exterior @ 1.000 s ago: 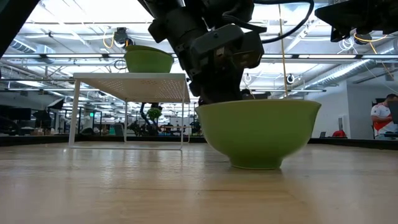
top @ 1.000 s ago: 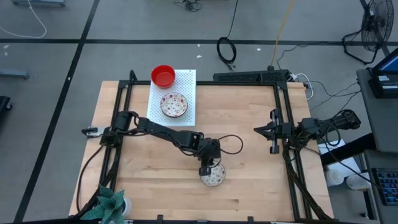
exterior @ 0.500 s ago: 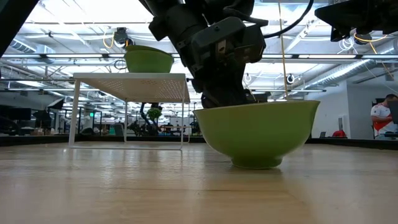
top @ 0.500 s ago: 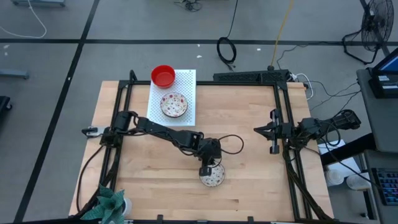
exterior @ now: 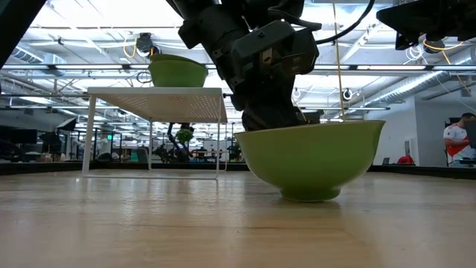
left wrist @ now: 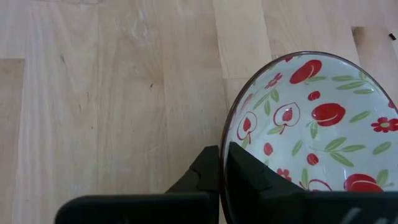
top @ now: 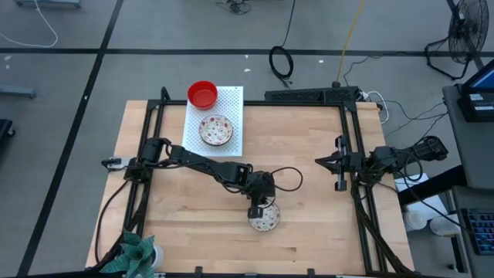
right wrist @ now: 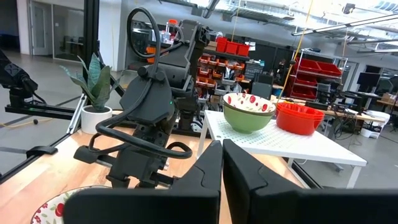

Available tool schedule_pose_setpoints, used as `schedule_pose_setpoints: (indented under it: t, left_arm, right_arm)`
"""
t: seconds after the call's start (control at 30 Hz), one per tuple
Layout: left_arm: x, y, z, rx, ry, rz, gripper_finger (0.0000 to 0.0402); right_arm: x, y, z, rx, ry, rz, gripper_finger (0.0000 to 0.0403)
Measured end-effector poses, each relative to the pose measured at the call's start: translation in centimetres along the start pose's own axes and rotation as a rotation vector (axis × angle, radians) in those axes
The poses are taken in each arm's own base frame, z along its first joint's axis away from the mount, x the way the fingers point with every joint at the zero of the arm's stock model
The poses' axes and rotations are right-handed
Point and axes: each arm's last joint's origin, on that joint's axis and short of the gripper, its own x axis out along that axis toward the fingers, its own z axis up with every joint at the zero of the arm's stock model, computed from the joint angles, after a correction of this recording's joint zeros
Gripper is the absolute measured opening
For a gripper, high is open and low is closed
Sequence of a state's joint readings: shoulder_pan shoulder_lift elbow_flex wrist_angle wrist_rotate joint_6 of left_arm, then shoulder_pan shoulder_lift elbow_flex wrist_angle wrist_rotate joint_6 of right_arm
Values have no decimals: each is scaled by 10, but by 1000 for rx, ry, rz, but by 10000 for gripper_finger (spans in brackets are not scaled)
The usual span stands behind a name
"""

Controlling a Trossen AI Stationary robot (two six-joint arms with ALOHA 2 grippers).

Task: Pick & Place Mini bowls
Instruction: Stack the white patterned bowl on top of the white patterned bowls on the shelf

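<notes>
Left pincer (top: 254, 210) pinching the near rim of a small round white bowl with red fruit-and-leaf pattern inside (top: 264, 219), one finger inside the wall and one outside, bowl resting on the wooden counter (top: 309, 162), well in front of the white perforated rectangular board (top: 231, 123). Right pincer (top: 320, 161) pressed together and idle at the counter's right edge, far from that bowl, so the left arm looks the one to carry it toward the board, where a plain glossy red bowl (top: 202, 94) and another patterned bowl (top: 216, 130) sit
</notes>
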State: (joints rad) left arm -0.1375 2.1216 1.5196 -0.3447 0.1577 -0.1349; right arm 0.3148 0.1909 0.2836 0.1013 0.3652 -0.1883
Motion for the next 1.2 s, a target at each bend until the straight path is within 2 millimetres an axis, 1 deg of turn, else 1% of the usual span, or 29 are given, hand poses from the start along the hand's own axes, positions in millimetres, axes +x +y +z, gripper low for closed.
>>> schedule_pose_setpoints:
  t: [0.83, 0.97, 1.1, 1.2]
  left_arm:
    - [0, 0, 0, -15, -3, 0, 13]
    - [-2, -1, 1, -19, -5, 7, 13]
    - [-15, -3, 4, -17, 4, 16, 12]
    - [-33, -6, 6, -36, 21, 23, 12]
  right_arm:
    - [0, 0, 0, -4, 0, 0, 0]
    - [0, 0, 0, -4, 0, 0, 0]
    - [0, 0, 0, -1, 1, 0, 0]
    - [1, 0, 0, 6, -2, -1, 0]
